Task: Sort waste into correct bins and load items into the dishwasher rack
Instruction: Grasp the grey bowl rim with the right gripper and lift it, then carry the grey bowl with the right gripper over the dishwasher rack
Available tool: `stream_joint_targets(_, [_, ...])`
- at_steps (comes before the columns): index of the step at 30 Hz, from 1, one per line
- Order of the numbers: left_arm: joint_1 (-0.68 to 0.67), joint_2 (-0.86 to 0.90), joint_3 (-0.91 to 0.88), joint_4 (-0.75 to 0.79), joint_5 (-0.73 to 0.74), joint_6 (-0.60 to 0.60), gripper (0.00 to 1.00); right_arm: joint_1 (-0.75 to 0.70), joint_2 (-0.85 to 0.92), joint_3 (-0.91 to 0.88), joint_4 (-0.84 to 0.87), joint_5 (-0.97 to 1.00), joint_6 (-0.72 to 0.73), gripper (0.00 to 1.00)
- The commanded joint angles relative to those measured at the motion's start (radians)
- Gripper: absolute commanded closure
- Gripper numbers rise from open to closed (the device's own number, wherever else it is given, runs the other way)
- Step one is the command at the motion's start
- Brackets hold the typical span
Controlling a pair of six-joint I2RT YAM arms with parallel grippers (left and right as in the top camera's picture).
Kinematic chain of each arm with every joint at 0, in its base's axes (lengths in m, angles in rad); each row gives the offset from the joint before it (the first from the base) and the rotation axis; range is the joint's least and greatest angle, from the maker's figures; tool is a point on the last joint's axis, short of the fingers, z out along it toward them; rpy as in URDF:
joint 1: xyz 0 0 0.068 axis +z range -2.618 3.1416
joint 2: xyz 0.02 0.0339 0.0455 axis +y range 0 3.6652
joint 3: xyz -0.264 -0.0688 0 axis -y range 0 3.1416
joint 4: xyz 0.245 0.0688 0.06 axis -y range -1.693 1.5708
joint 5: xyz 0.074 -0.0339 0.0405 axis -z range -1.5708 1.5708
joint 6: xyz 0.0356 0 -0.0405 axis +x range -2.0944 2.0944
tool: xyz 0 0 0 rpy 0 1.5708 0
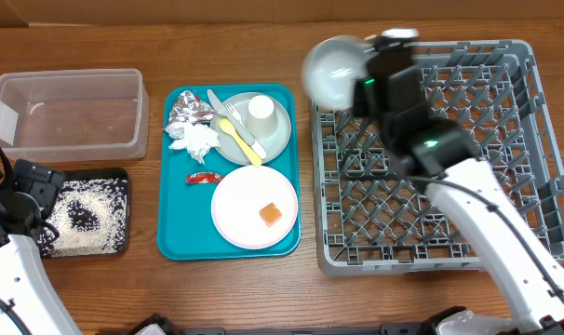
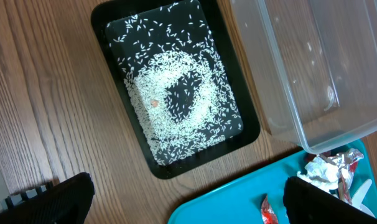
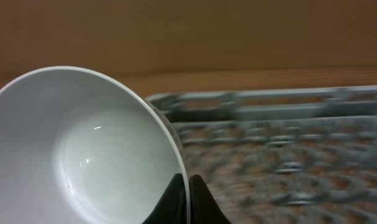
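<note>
right pincer [image 3: 188, 182] clamps rim of white bowl [image 3: 83, 155].

Right gripper [image 1: 366, 82] holds small white bowl [image 1: 336, 70], blurred, above dishwasher rack [image 1: 543, 186] corner. Teal tray [image 1: 175, 233]: orange cube [image 1: 270, 214] on white plate [image 1: 231, 223]; cup [image 1: 261, 110], yellow spoon [image 1: 237, 138] on grey-green plate [image 1: 280, 140]. Rice [image 1: 87, 209] in black tray [image 1: 124, 175].

Blurry rack [image 3: 288, 155] in rt wrist view; bowl [image 3: 83, 155] cropped at btm.

Small white bowl [image 1: 333, 70] tilted, over grey rack [image 1: 356, 216]
</note>
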Motion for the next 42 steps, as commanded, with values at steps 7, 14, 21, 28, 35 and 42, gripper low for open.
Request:
stream_joint_targets(7, [0.005, 0.002, 0.019, 0.000, 0.001, 0.001, 0.00, -0.159, 0.058, 0.025, 0.020, 0.476, -0.146, 0.96])
stream_joint_targets(14, [0.005, 0.002, 0.019, 0.000, 0.001, 0.001, 0.00, -0.206, 0.145, 0.025, 0.154, 0.583, -0.319, 0.93])
stream_joint_targets(21, [0.005, 0.002, 0.019, 0.000, 0.001, 0.001, 0.00, -0.268, 0.248, 0.025, 0.263, 0.618, -0.563, 0.91])
stream_joint_targets(28, [0.005, 0.002, 0.019, 0.000, 0.001, 0.001, 0.00, -0.267, 0.306, 0.024, 0.263, 0.615, -0.597, 0.93])
stream_joint_targets(35, [0.005, 0.002, 0.019, 0.000, 0.001, 0.001, 0.00, -0.266, 0.353, 0.018, 0.201, 0.550, -0.547, 0.94])
stream_joint_targets(42, [0.005, 0.002, 0.019, 0.000, 0.001, 0.001, 0.00, -0.239, 0.354, 0.011, 0.194, 0.506, -0.544, 0.96])
